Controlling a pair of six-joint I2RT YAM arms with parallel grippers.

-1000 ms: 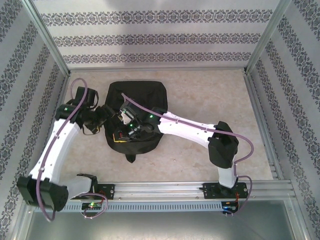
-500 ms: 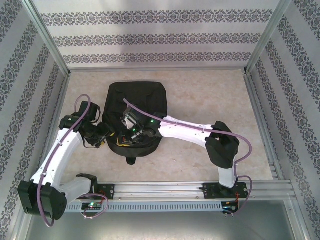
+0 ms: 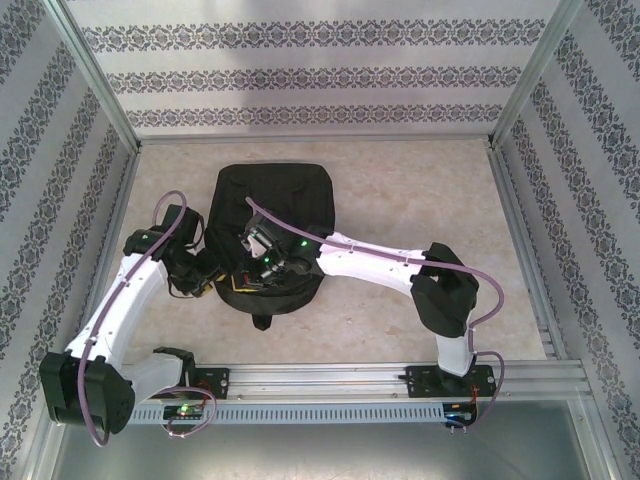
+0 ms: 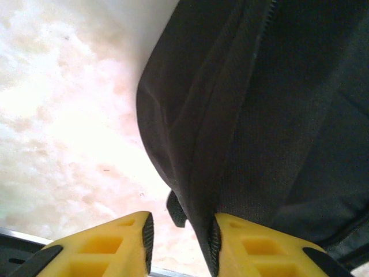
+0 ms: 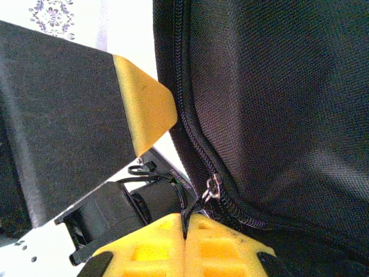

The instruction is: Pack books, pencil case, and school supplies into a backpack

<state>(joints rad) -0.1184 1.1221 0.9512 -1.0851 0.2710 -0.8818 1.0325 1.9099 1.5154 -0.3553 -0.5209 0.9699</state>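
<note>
the jaws of the right gripper (image 5: 185, 231) are pressed fully together on a thin black zip pull cord (image 5: 185, 212), which hangs from the small metal zip slider (image 5: 211, 188) just above the yellow pads. the jaws of the left gripper (image 4: 181, 231) stand partly apart, with a folded edge of the large soft black fabric backpack (image 4: 277, 115) lodged between them. the fold touches one pad and is clear of the other, so nothing is judged to be clamped there yet. for the zip to be run well, the fold should be pinched firmly so the fabric is anchored, and the cord drawn along the line of the teeth rather than across it, lest the slider jam or the cord slip out. the backpack lies flat on the pale marbled table (image 3: 400, 200), left of centre, its rounded end toward the arm bases. cord and slider are made out from the right wrist, and the gap at the fold from the left wrist. overhead, both arms are seen meeting at the bag's near left edge, the fingers too small to be read.
</note>
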